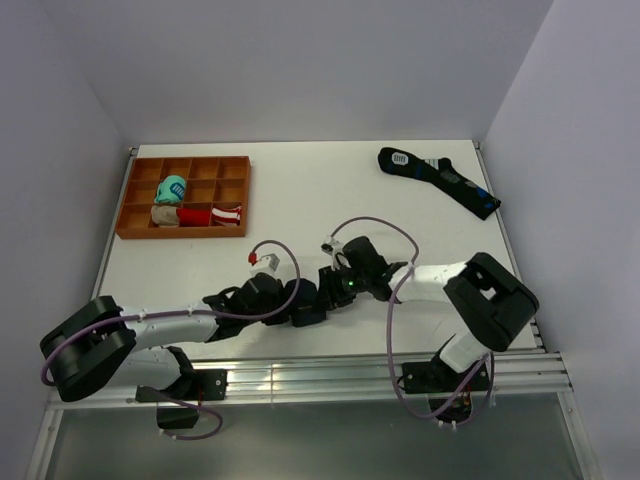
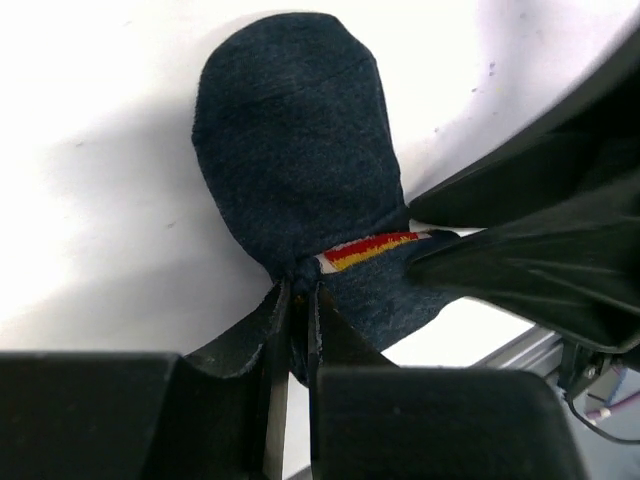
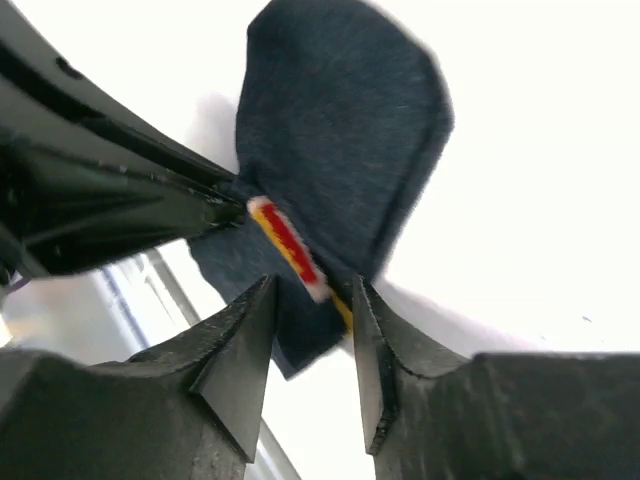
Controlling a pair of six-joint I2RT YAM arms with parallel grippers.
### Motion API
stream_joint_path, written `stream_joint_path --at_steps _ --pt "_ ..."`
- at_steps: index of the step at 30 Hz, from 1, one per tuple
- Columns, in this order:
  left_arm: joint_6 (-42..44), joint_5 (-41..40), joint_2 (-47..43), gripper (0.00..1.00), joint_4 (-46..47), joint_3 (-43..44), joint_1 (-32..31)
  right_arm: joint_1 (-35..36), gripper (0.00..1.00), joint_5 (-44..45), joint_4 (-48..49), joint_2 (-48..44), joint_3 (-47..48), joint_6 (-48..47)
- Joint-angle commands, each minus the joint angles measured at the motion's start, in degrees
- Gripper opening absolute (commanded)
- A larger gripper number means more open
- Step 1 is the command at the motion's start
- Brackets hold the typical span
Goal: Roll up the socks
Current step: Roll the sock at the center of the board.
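**Socks** (image 2: 290,150): dark navy knit with a fine matte weave. They lie flat, rounded at the far end and narrowing to a bunched neck at the near end. They rest on the smooth white table (image 1: 300,190), at its middle near the front edge, between the two grippers. A narrow woven patch (image 2: 372,247), striped red, yellow and white, lies across the neck. No lettering can be made out on it.

**Left gripper** (image 2: 298,295): the black fingers are closed tight on the bunched neck, with fabric pinched between them.

**Right gripper** (image 3: 312,290): the black wedge-shaped fingers stand apart. The socks' edge by the patch lies in the gap, not clamped.

**Elsewhere:** an orange-brown tray (image 1: 183,233) with square compartments sits at the far left of the table. Its compartments hold a teal bundle (image 1: 171,189), a beige bundle (image 1: 165,214) and a red-and-white bundle (image 1: 212,215). A long sock (image 1: 440,180), dark with blue marks, lies flat at the far right. Its white label (image 1: 400,157) bears marks too small to read.
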Motion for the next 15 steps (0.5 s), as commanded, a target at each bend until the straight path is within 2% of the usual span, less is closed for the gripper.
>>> stream_joint_path --at_steps 1,6,15 --pt "1.4 5.5 -1.9 0.00 -10.0 -0.7 2.0 0.2 0.43 10.3 11.5 -5.1 -5.0 -0.2" --pt "3.1 7.5 -3.5 0.00 -12.3 0.1 4.4 1.5 0.44 11.9 18.7 -9.0 -8.0 -0.3" --pt "4.0 10.5 -4.9 0.00 -13.4 -0.3 7.5 10.2 0.45 15.6 31.1 -12.7 -13.2 -1.3"
